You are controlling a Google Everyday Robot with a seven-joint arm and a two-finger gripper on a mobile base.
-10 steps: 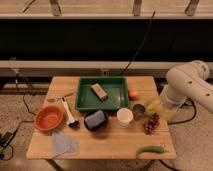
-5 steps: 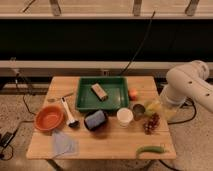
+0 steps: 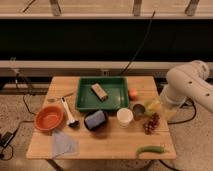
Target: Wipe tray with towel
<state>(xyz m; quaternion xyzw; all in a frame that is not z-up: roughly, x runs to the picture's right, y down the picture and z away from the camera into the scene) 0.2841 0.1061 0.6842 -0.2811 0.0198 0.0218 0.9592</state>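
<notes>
Nearest the front edge of the pale wooden tabletop [image 3: 111, 143] lie a long, smooth green vegetable [image 3: 150, 149] at the right and the thin, rumpled pale blue-grey cloth towel [image 3: 63, 144] at the left, flat on the wood and well apart from the tray. Behind the towel sits a round orange bowl [image 3: 49, 118]. A white-handled brush [image 3: 68, 112], a dark blue object with a black rim [image 3: 96, 120], a white cup [image 3: 124, 116] and a knobbly bunch of dark red grapes [image 3: 151, 123] stand in the middle row. Farther back is the large shallow green plastic tray [image 3: 116, 96], raised rim all round, with a tan rectangular block [image 3: 99, 91] lying inside. My jaws are at the tabletop's right edge, below my glossy white arm [image 3: 191, 86]; I cannot tell whether they are spread or pressed together.
</notes>
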